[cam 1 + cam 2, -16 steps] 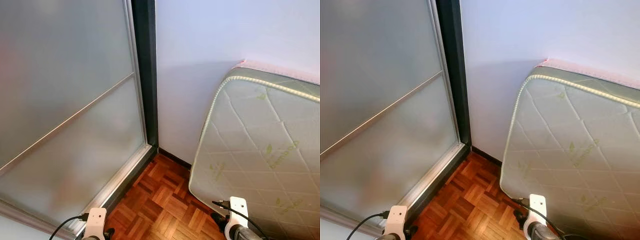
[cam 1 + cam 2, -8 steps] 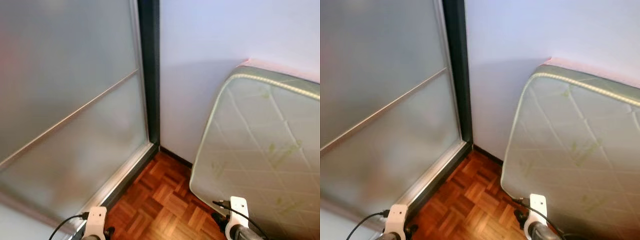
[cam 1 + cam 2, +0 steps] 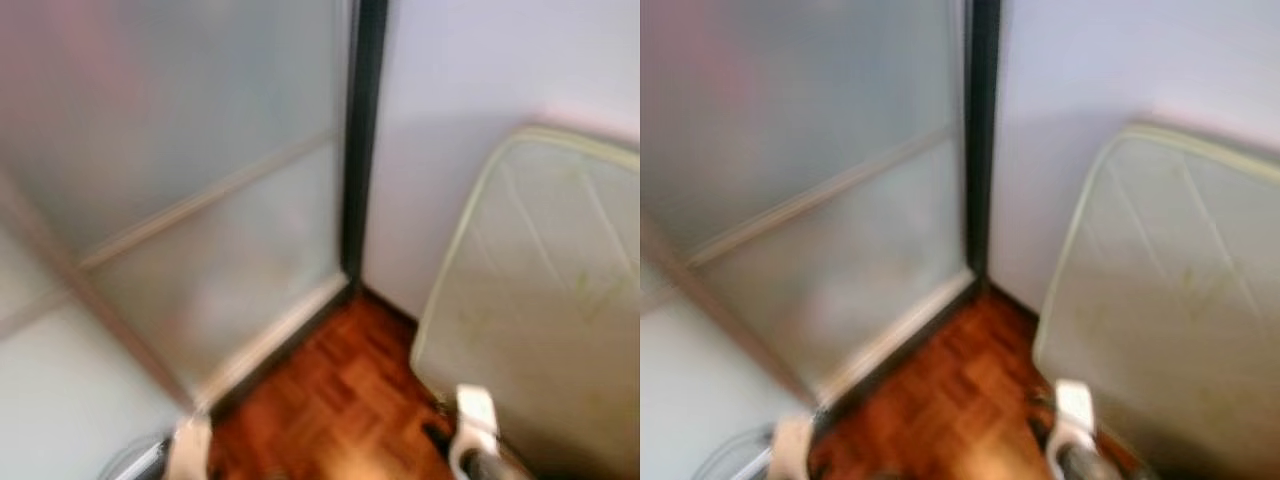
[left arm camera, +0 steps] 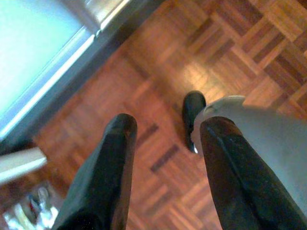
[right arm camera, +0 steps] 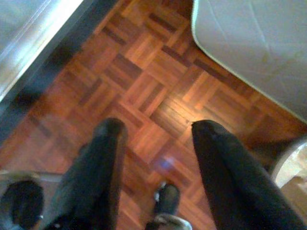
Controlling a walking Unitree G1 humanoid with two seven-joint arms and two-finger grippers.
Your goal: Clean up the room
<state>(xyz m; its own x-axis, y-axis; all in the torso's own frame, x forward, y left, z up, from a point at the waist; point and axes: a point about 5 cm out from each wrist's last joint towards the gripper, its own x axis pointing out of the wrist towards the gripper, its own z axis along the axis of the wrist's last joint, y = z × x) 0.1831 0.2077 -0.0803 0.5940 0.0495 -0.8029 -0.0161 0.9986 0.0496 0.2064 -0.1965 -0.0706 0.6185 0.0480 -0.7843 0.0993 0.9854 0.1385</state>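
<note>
- The head views are blurred, so the robot is probably turning or walking; no item to tidy can be picked out yet, so where the task's thing lies cannot be told from here.
- The left tool (image 4: 160,158) hangs low over the parquet floor (image 4: 249,52), its two black fingers (image 4: 103,177) spread wide and holding nothing.
- The right tool (image 5: 153,158) hangs likewise over the same floor, its fingers wide apart and empty.
- A quilted mattress (image 3: 545,300) leans on its long edge against the pale wall (image 3: 470,110); it stands ahead of the right tool and on that arm's side, with its lower corner near the right tool in the right wrist view.
- A frosted sliding door (image 3: 200,170) with a dark frame (image 3: 362,140) lies ahead of the left tool, its floor track running just beside that tool.
- Between the two tools there is bare parquet running into the corner.
- Small clutter, too blurred to name, shows at the frame edge beside the left tool's fingers in the left wrist view; if it is the thing to clear, the left arm is the nearer one.
- My judgement: the coming move is a search, not a grasp.
</note>
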